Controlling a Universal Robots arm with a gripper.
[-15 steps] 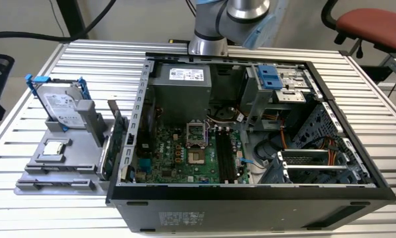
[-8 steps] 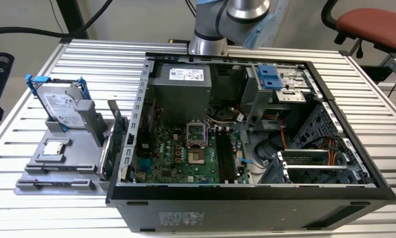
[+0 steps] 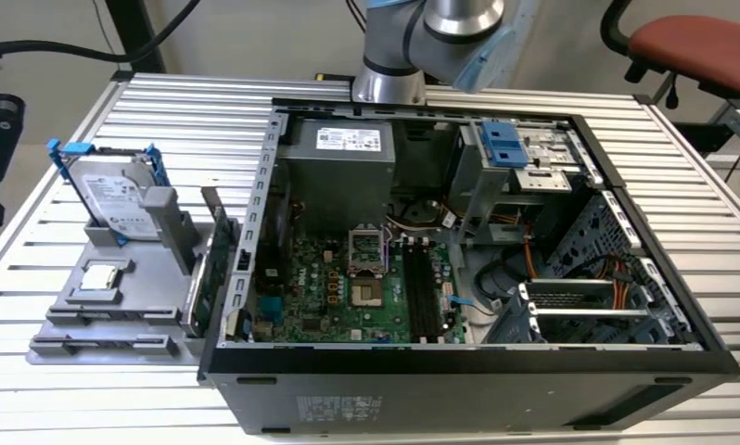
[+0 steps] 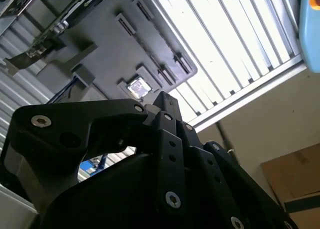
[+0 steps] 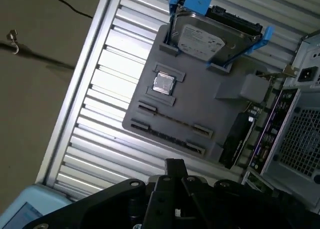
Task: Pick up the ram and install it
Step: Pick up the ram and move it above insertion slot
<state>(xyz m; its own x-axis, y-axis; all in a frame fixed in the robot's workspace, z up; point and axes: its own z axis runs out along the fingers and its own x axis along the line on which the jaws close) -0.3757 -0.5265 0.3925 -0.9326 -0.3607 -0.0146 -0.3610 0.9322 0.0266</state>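
The ram (image 5: 237, 139) is a dark flat stick standing on edge at the side of the grey holder tray (image 5: 200, 104) farthest from the hard drive. In the exterior view, the ram (image 3: 199, 295) sits in the slotted holders at the front of the tray (image 3: 147, 278). The long black memory slots (image 3: 422, 292) lie on the green motherboard (image 3: 333, 297) inside the case. In both wrist views my gripper (image 5: 175, 165) (image 4: 165, 101) hangs well above the tray, apart from the ram, with nothing seen in it. The arm's base (image 3: 389, 79) stands behind the case.
A hard drive in a blue bracket (image 3: 117, 199) (image 5: 215, 39) and a small square chip (image 3: 100, 276) (image 5: 163, 83) sit on the tray. A larger green card (image 3: 222, 236) (image 5: 261, 134) stands beside the ram. The slatted table's edge (image 5: 75, 114) runs close to the tray.
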